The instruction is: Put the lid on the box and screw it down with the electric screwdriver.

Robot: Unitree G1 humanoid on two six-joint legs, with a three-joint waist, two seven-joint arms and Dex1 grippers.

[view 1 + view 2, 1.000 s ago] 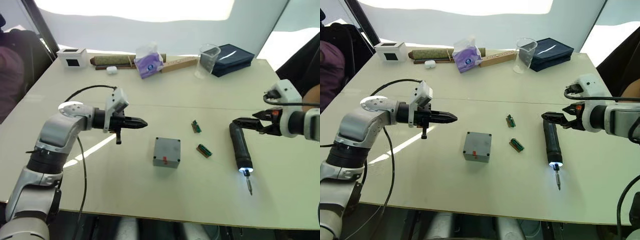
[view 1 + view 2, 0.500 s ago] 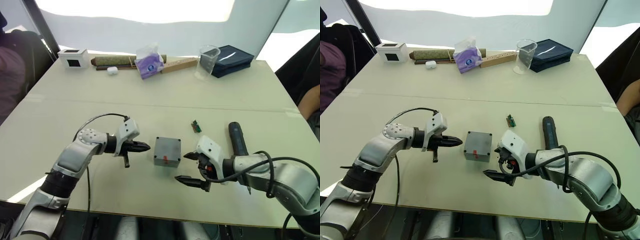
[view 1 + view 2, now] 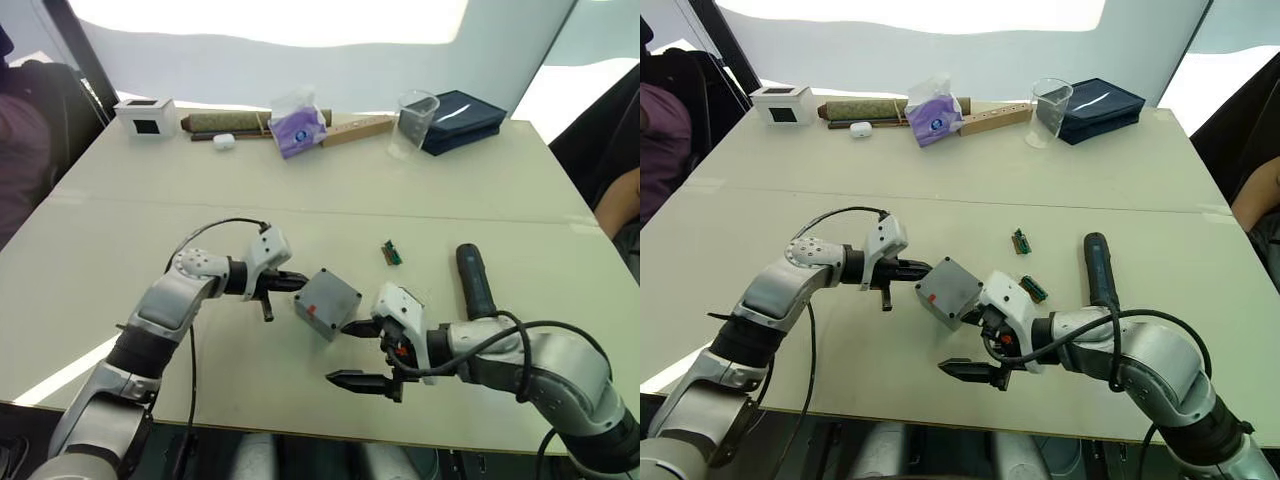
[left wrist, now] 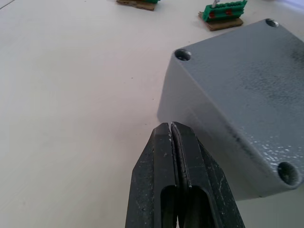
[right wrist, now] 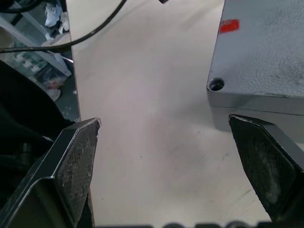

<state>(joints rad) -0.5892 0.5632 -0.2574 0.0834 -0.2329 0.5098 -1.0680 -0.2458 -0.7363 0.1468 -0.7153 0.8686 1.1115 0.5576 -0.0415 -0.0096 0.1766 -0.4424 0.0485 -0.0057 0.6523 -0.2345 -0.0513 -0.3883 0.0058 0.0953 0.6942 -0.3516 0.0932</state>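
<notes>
Box: the box point(image 3: 327, 304) sits mid-counter, turned cornerwise, its red mark facing the near edge, lid on top with screw holes showing.
Left end effector: the left end effector point(image 4: 172, 130) has its fingers pressed together, tip at the box's side wall.
Right end effector: the right end effector point(image 3: 357, 352) is spread wide, one finger by the box's corner.
Electric screwdriver: the electric screwdriver point(image 3: 474, 280) lies on the counter point(image 3: 150, 200), beyond the right arm.

Note that the box point(image 3: 327, 303) now sits rotated on the table compared with half a second ago. The left gripper point(image 3: 300, 283), fingers pressed together, has advanced to touch it. The right gripper point(image 3: 352, 352), spread wide, has closed in beside it.
</notes>
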